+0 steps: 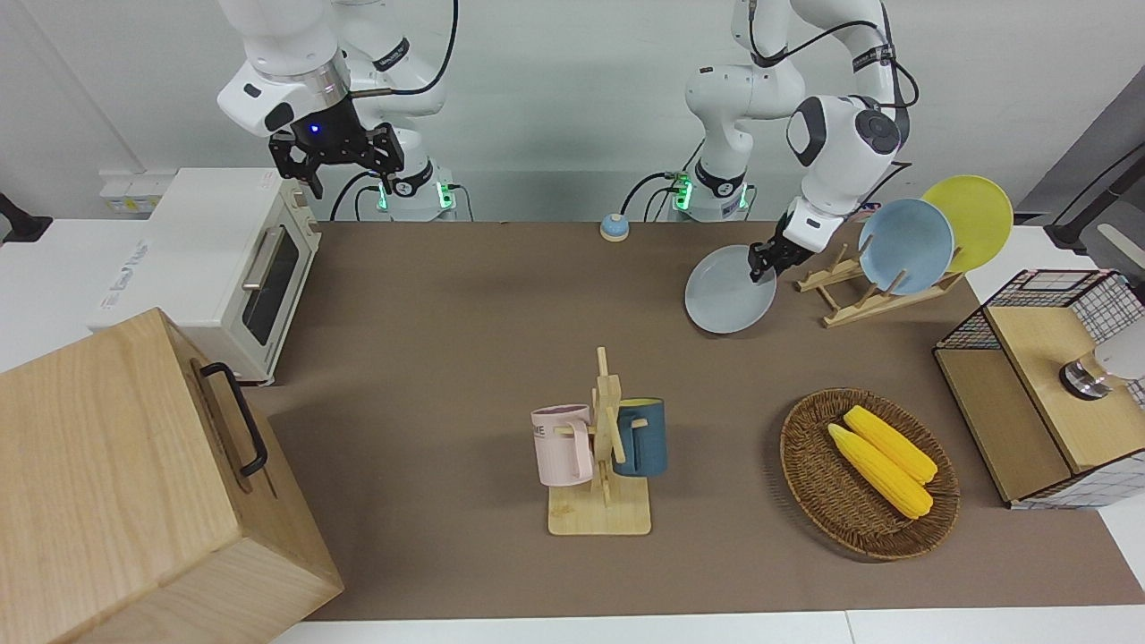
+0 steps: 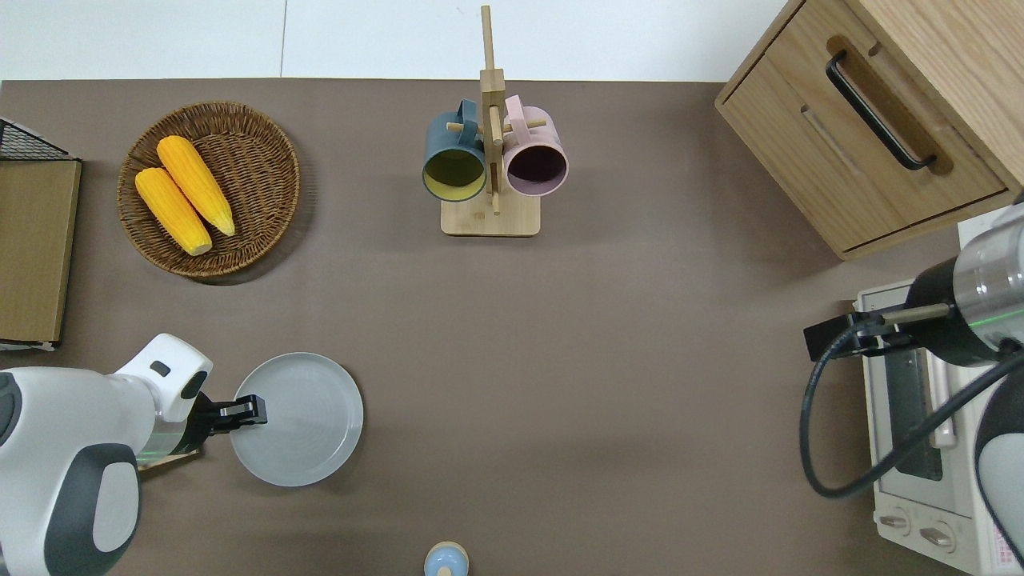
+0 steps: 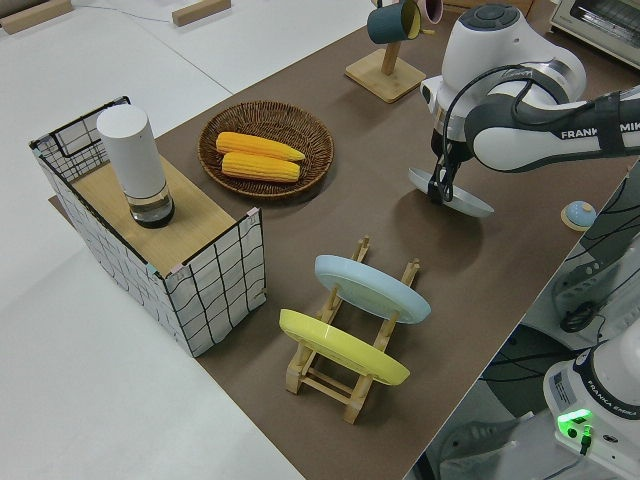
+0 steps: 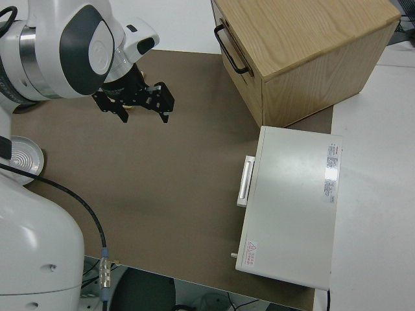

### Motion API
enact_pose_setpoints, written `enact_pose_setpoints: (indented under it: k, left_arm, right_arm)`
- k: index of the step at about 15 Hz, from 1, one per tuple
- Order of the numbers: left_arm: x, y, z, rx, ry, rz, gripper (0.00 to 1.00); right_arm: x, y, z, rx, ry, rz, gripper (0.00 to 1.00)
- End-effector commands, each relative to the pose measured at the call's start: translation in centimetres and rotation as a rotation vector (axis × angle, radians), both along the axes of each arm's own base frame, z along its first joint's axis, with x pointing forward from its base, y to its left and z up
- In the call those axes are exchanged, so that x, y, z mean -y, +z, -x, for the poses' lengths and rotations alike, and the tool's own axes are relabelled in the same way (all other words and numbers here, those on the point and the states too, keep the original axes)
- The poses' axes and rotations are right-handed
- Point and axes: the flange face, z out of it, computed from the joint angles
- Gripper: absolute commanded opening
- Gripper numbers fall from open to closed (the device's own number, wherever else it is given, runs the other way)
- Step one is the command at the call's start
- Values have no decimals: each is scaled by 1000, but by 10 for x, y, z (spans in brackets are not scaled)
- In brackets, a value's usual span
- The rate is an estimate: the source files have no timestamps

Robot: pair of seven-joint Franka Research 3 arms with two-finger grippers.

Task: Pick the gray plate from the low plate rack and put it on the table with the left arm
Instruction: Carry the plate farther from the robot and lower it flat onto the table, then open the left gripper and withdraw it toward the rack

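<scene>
My left gripper (image 1: pixel 763 262) is shut on the rim of the gray plate (image 1: pixel 726 292), at the edge nearest the low plate rack (image 1: pixel 860 295). The plate is still clearly tilted and low over the brown table (image 1: pixel 447 313), just off the rack's end that faces the right arm's end of the table. I cannot tell whether it touches the mat. The overhead view shows the gripper (image 2: pixel 248 409) and the plate (image 2: pixel 300 420); the left side view shows the plate (image 3: pixel 458 194) clearly tilted. The rack (image 3: pixel 350 375) holds a sky-blue plate (image 1: pixel 905 246) and a yellow plate (image 1: pixel 971 217). My right gripper (image 1: pixel 335 154) is parked and open.
A wooden mug stand (image 1: pixel 604 447) with two mugs stands mid-table. A wicker basket (image 1: pixel 805 465) with two corn cobs lies farther from the robots than the rack. A small blue bell (image 1: pixel 614 228), a toaster oven (image 1: pixel 224 259), a wooden cabinet (image 1: pixel 134 483) and a wire-sided box (image 1: pixel 1047 385) are also here.
</scene>
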Motion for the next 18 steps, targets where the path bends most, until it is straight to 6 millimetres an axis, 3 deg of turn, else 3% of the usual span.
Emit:
enact_pose_setpoints:
  k: [1, 4, 6, 9, 13, 16, 18]
  left_arm:
    - [-3, 1, 6, 14, -8, -22, 836]
    - [-3, 10, 4, 29, -9, -23, 886]
    - [-2, 31, -5, 23, -32, -41, 991]
    - [-7, 87, -22, 7, -51, -67, 993]
    - [-9, 147, -35, 33, -48, -63, 993]
    - [-16, 205, -46, 34, -37, -65, 993]
    - [-18, 224, -47, 58, -45, -111, 993]
  right_arm:
    - [3, 4, 3, -5, -3, -2, 987]
    - [4, 4, 3, -5, -5, -2, 990]
    - [4, 4, 3, -5, -5, -2, 990]
    - [4, 4, 3, -5, -5, -2, 987]
    - [4, 4, 3, -5, -5, -2, 987]
    - [4, 4, 3, -5, -5, -2, 990]
    - [4, 4, 3, -5, -5, -2, 990]
